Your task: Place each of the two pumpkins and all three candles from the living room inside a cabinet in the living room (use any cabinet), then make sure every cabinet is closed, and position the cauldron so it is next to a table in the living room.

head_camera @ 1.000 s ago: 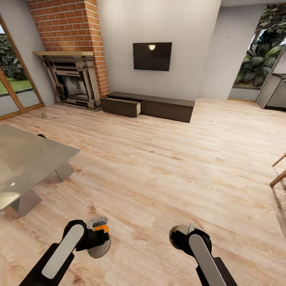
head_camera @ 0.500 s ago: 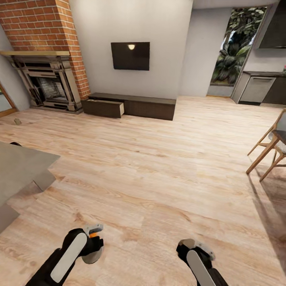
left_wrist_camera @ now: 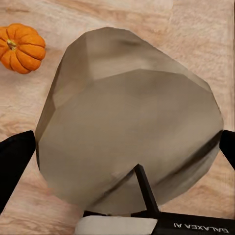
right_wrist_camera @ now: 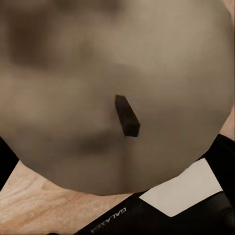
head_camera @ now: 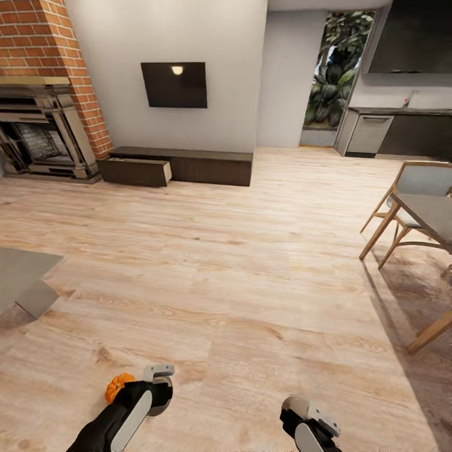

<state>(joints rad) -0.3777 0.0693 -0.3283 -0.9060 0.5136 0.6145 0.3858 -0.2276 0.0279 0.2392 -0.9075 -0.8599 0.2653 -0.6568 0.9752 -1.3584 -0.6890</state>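
My left gripper [head_camera: 160, 389] is low in the head view, shut on a pale beige-grey candle [left_wrist_camera: 127, 127] whose stubby body sits between the dark fingers [left_wrist_camera: 14, 166]. A small orange pumpkin [head_camera: 118, 386] lies on the wood floor just beside the left forearm, and it is the same pumpkin [left_wrist_camera: 22, 48] seen past the candle in the left wrist view. My right gripper [head_camera: 300, 408] is shut on another candle [right_wrist_camera: 112, 63] with a dark wick. Far across the room the dark-brown cabinet [head_camera: 201, 164] stands against the wall, its left drawer [head_camera: 135, 171] pulled open.
A brick fireplace [head_camera: 37, 135] stands left of the cabinet, and a TV [head_camera: 174, 85] hangs above it. A grey table corner [head_camera: 22, 282] juts in at the left. A wooden chair [head_camera: 402, 188] and table [head_camera: 433, 216] stand at the right, with kitchen cupboards [head_camera: 389, 132] behind.
The camera has swung right, so the whole scene has shifted left and the dining chair has come into view. The pumpkin now shows on the floor beside my left arm. Both grippers keep their candles.
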